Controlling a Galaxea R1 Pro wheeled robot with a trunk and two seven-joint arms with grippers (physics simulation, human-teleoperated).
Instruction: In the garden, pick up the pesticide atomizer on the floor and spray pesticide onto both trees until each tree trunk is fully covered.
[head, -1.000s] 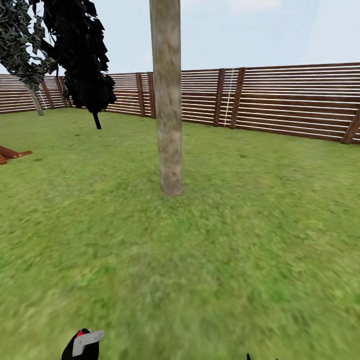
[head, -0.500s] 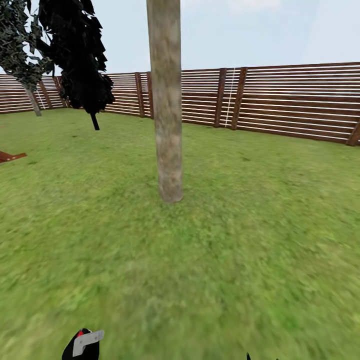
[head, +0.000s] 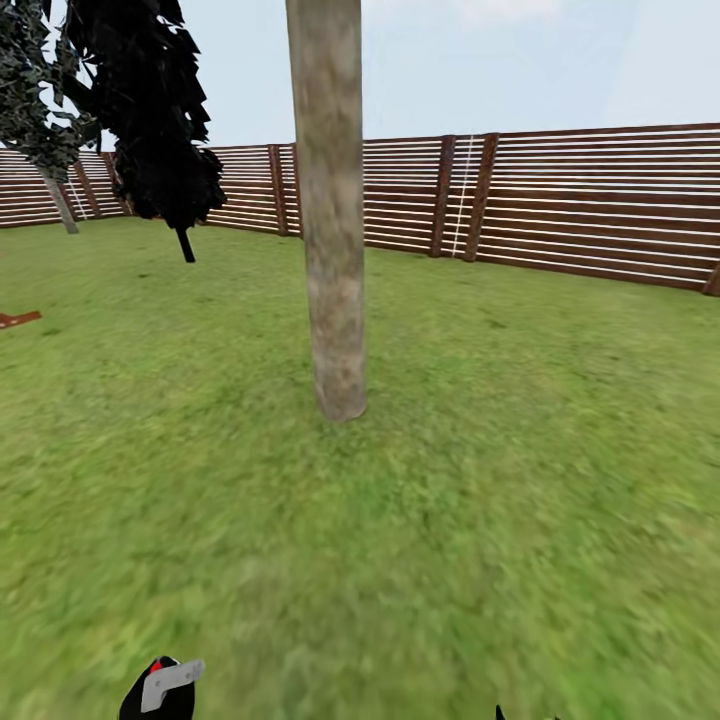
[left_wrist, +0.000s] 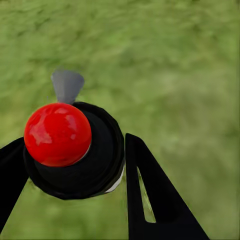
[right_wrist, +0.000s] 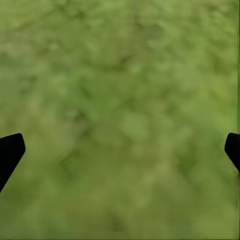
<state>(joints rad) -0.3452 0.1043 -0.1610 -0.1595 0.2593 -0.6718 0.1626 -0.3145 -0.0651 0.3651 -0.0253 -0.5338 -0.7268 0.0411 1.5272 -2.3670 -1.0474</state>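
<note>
One tree trunk (head: 335, 250), thick with mottled grey-tan bark, rises from the garden lawn straight ahead, a few steps away; its crown is above the view. I cannot make out any pesticide on the bark. The pesticide atomizer (left_wrist: 70, 150), a black body with a red cap and a grey nozzle, sits between the fingers of my left gripper (left_wrist: 75, 140), which is shut on it. In the head view the atomizer (head: 160, 688) shows at the bottom left edge. My right gripper (right_wrist: 123, 142) hangs open over bare grass.
A brown slatted fence (head: 560, 200) rings the lawn behind the trunk. A dark columnar tree (head: 150, 120) and a thin-stemmed tree (head: 40, 110) stand at the far left. A red-brown object (head: 15, 320) lies at the left edge. Grass stretches all around the trunk.
The whole view has shifted: the camera has come closer to the trunk, whose base now sits lower and larger. Both grippers keep their pose, and the atomizer stays held.
</note>
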